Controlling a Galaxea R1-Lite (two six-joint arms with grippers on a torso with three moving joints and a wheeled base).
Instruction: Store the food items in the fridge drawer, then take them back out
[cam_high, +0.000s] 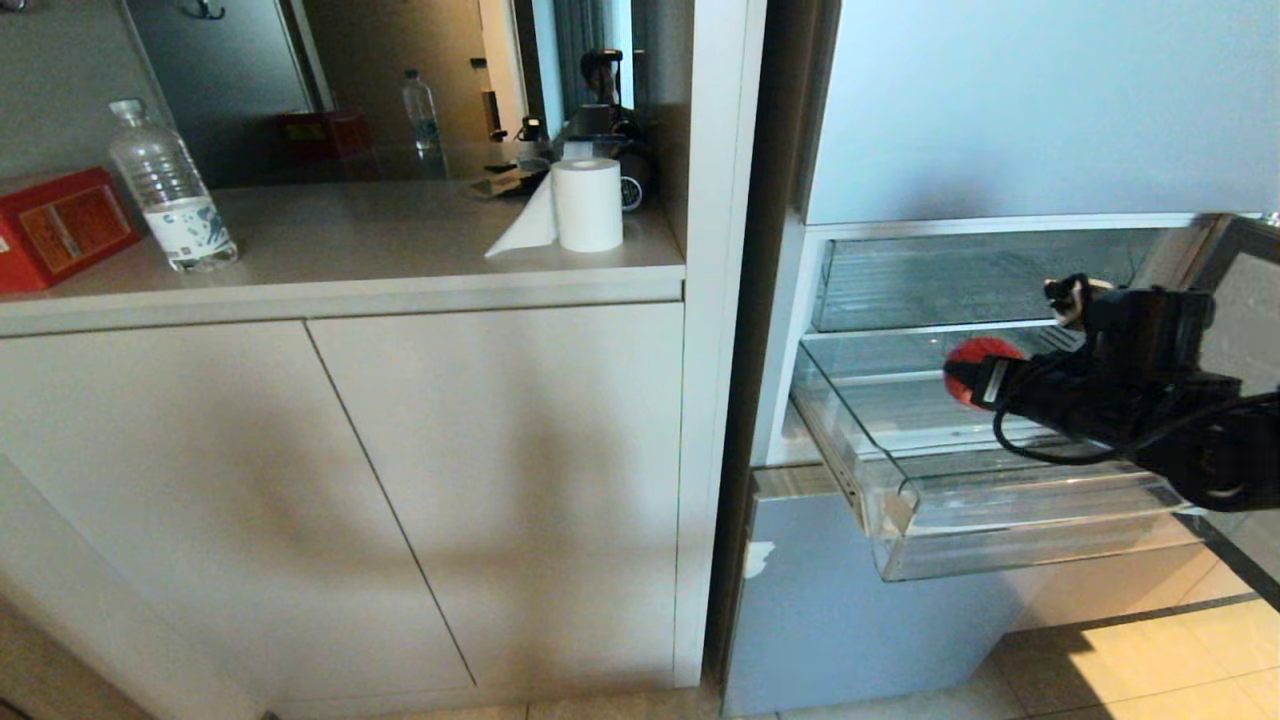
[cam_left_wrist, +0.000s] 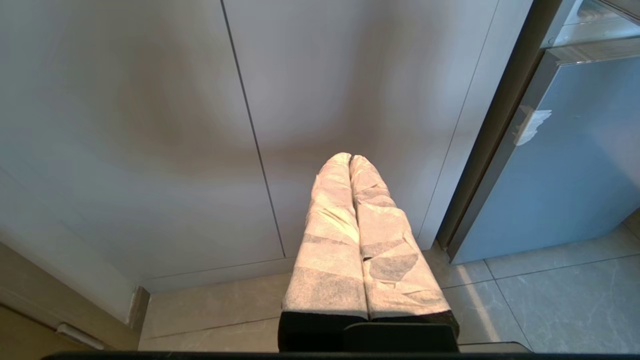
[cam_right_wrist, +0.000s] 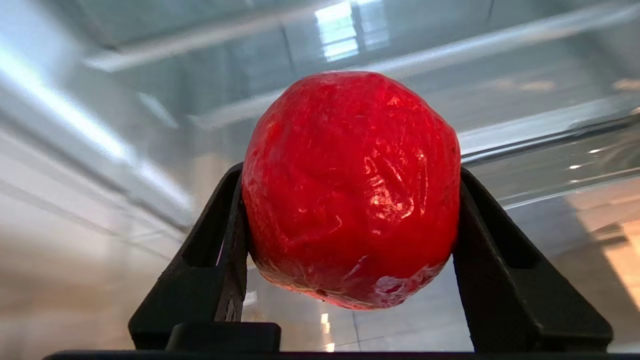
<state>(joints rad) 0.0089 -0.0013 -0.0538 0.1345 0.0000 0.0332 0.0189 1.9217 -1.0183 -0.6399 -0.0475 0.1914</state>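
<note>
Red fruit (cam_right_wrist: 351, 190), round and glossy, sits clamped between the black fingers (cam_right_wrist: 505, 265) of the right gripper (cam_high: 962, 377), held above the pulled-out clear fridge drawer (cam_high: 1000, 520) of the pale blue-grey fridge (cam_high: 1040, 110). Down by the cabinet doors (cam_left_wrist: 150, 125) and tiled floor (cam_left_wrist: 550, 300), the left gripper (cam_left_wrist: 350, 159) points with its wrapped fingers pressed together, empty.

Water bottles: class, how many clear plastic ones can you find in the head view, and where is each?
2. One water bottle stands on the counter beside the red box. A second bottle shows further back, possibly a mirror reflection. Others may be hidden.
</note>
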